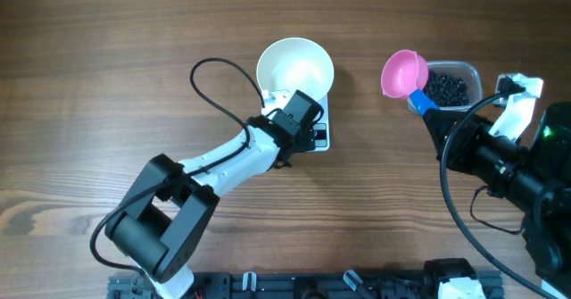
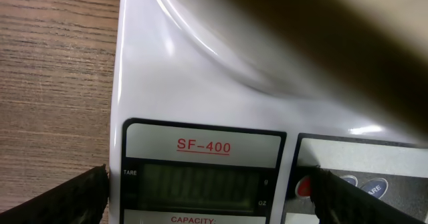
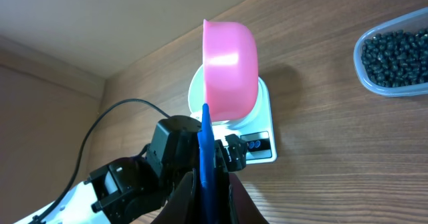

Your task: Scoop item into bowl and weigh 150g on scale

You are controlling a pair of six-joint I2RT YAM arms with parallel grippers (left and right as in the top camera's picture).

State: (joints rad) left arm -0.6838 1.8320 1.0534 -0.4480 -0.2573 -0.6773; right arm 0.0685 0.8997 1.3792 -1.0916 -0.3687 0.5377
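Wide apart stand the jaws of my left gripper [image 2: 214, 198], holding nothing, one dark finger at each lower corner of the left wrist view with the scale [image 2: 200, 83] between them. On its white face I read "SF-400" in red, "TARE" beside the grey display [image 2: 194, 184], "g" and "OZ" at the display's right end, and "CAPACITY:" below, cut off by the frame. I cannot read any digits. A red button and bluish buttons [image 2: 373, 186] sit to the right, partly behind my finger.

The jaws of my right gripper [image 3: 206, 190] are clamped on the blue handle [image 3: 204, 147] of a pink scoop [image 3: 231, 67]; from overhead its cup shows only pink.

The white bowl [image 1: 294, 65] stands on the scale. The black beads [image 1: 446, 89] lie in a clear tub [image 1: 471, 68] at the table's far right, the scoop high above the table.

Bare wood table [image 1: 107, 76] runs along the scale's left edge and widely beyond; a narrower bare strip separates bowl and tub.
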